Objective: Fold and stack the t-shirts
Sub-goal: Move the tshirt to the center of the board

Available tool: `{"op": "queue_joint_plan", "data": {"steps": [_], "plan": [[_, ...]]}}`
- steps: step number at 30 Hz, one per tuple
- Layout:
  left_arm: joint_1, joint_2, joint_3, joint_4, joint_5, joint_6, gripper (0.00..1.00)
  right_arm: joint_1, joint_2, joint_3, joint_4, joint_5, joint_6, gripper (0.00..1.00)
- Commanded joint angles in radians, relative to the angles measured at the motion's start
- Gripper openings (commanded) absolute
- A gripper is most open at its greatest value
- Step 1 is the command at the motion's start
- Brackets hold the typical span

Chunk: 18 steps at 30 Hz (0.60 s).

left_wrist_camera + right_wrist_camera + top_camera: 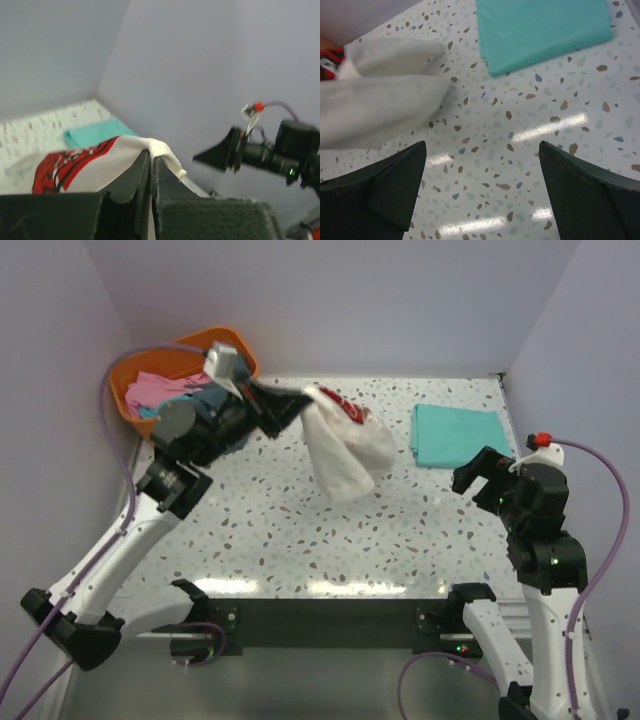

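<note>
Though crumpled, pink t-shirt [155, 390] in basket [172, 350]

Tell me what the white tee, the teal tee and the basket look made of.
White tee: soft matte cloth, likely cotton knit; it droops in limp folds. Teal tee: similar matte cloth, lying flat in folded layers. Basket: probably hard plastic, smooth orange rim holding its shape.

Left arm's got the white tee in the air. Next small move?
Probably lower the left gripper toward the middle of the table: its jaws are shut on the white tee, which hangs bunched and needs to lie flat for folding. The right gripper is open; the teal tee already lies folded.
</note>
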<state>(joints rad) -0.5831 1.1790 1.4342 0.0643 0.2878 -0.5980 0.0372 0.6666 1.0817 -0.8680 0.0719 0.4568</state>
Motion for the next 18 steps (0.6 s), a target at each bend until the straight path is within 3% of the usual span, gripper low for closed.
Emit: {"op": "queue_joint_plan", "data": {"steps": [1, 2, 3, 4, 6, 7, 8, 11, 13, 15, 16, 18], "plan": [[-0.032, -0.184, -0.491, 0.223, 0.151, -0.157, 0.07, -0.002, -0.03, 0.02, -0.062, 0.14, 0.014, 0.98], [-0.037, -0.259, -0.567, 0.189, 0.108, -0.176, 0.11, -0.002, -0.029, 0.02, -0.066, 0.132, -0.003, 0.98], [-0.038, -0.29, -0.683, 0.057, 0.079, -0.21, 0.15, -0.003, -0.025, 0.018, -0.075, 0.12, -0.027, 0.99], [-0.04, -0.318, -0.725, -0.031, 0.045, -0.212, 0.37, -0.003, -0.024, 0.009, -0.081, 0.115, -0.033, 0.98], [-0.04, -0.387, -0.8, -0.294, -0.117, -0.247, 0.65, -0.002, -0.028, -0.012, -0.078, 0.095, -0.024, 0.98], [-0.04, -0.404, -0.808, -0.369, -0.18, -0.259, 0.92, -0.003, -0.027, -0.038, -0.065, 0.036, -0.024, 0.99], [-0.038, -0.432, -0.814, -0.429, -0.264, -0.27, 1.0, -0.002, -0.022, -0.051, -0.042, -0.013, -0.024, 0.99], [-0.038, -0.447, -0.817, -0.615, -0.361, -0.312, 1.0, -0.002, 0.013, -0.092, 0.012, -0.175, -0.015, 0.98], [-0.04, -0.426, -0.853, -0.682, -0.342, -0.333, 1.0, 0.0, 0.065, -0.129, 0.082, -0.286, -0.009, 0.99], [-0.043, -0.397, -0.941, -0.641, -0.276, -0.353, 1.0, 0.015, 0.108, -0.14, 0.119, -0.316, -0.001, 0.99], [-0.049, -0.366, -0.981, -0.597, -0.175, -0.355, 1.0, 0.033, 0.137, -0.137, 0.132, -0.307, 0.003, 0.99], [-0.09, -0.331, -1.089, -0.467, -0.107, -0.4, 1.0, 0.142, 0.214, -0.125, 0.168, -0.206, 0.016, 0.99]]}}
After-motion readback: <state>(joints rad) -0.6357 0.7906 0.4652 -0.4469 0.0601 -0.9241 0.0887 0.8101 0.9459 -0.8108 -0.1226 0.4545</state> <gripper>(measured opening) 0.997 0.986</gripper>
